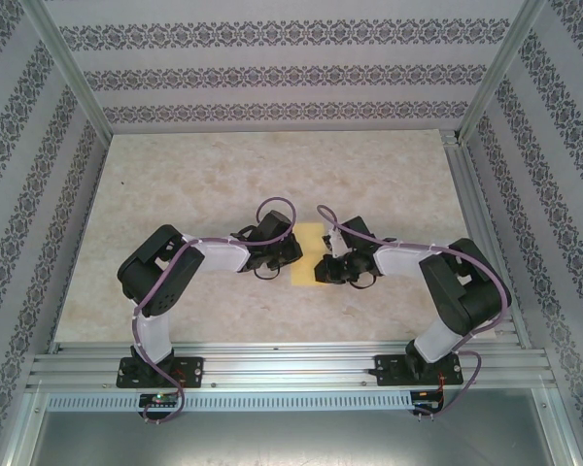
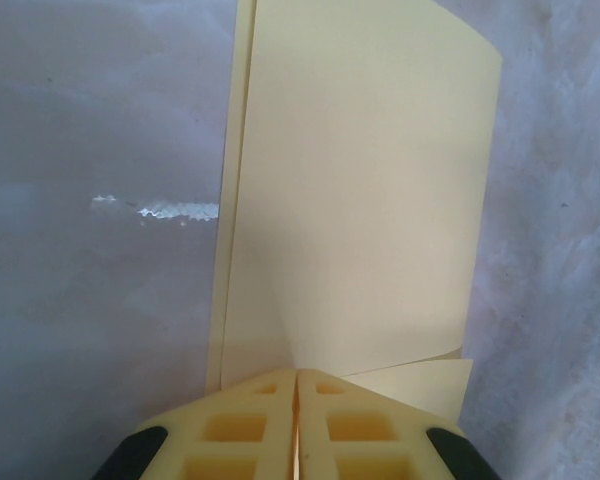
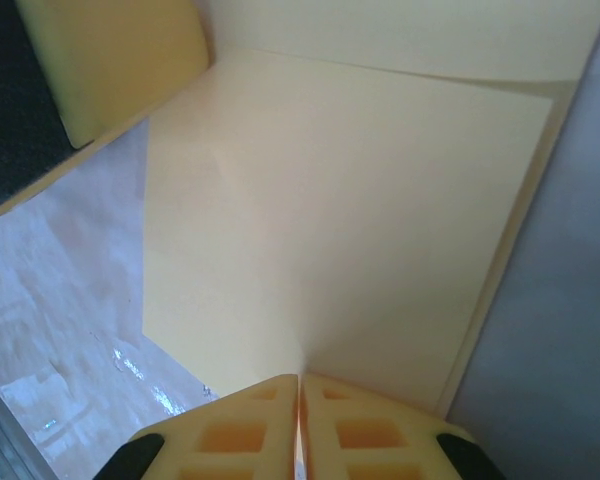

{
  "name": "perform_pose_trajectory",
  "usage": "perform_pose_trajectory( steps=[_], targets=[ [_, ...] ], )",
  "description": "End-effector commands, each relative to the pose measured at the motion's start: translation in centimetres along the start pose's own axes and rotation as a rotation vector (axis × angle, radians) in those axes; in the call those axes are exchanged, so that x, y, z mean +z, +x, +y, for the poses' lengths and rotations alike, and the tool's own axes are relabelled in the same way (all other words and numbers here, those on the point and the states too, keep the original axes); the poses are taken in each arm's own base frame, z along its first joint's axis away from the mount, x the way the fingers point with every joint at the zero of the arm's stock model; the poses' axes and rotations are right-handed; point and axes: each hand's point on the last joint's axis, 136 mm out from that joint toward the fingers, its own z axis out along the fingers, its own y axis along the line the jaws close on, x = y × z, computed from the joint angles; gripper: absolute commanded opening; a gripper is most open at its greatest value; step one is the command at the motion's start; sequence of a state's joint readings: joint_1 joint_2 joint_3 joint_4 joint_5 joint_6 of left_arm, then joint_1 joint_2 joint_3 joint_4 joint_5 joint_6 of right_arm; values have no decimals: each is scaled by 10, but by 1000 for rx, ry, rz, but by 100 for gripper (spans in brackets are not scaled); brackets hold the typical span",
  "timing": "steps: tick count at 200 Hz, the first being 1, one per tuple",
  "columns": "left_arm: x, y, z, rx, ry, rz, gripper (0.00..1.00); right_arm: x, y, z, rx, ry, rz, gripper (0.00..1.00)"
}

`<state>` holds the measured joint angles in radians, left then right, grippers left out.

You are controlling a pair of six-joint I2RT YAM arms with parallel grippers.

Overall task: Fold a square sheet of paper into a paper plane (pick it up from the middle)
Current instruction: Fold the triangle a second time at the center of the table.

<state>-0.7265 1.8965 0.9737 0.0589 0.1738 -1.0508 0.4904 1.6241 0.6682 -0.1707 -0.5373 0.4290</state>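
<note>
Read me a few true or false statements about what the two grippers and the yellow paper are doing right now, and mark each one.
1. The left gripper and the right gripper are both shut on the square sheet of paper. True.
2. The sheet lies flat and untouched. False: both grippers pinch it, and the left wrist view shows one layer curving up over another.
3. The paper is plain pale yellow with no print. True.
4. The paper sits off in a far corner. False: it is near the middle of the table, between the two grippers.
</note>
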Motion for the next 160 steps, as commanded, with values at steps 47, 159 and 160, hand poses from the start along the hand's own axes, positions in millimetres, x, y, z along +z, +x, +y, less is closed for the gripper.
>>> perform_pose_trajectory(
  steps=[47, 159, 160],
  targets=[
    [2, -8, 28, 0, -83, 10, 10, -12, 40, -19, 125, 51, 68, 13],
    [6, -4, 20, 10, -44, 42, 10, -64, 2, 18, 169, -98, -108, 12],
    [5, -4, 20, 9, -44, 42, 10, -65, 0, 19, 167, -101, -112, 12]
  ],
)
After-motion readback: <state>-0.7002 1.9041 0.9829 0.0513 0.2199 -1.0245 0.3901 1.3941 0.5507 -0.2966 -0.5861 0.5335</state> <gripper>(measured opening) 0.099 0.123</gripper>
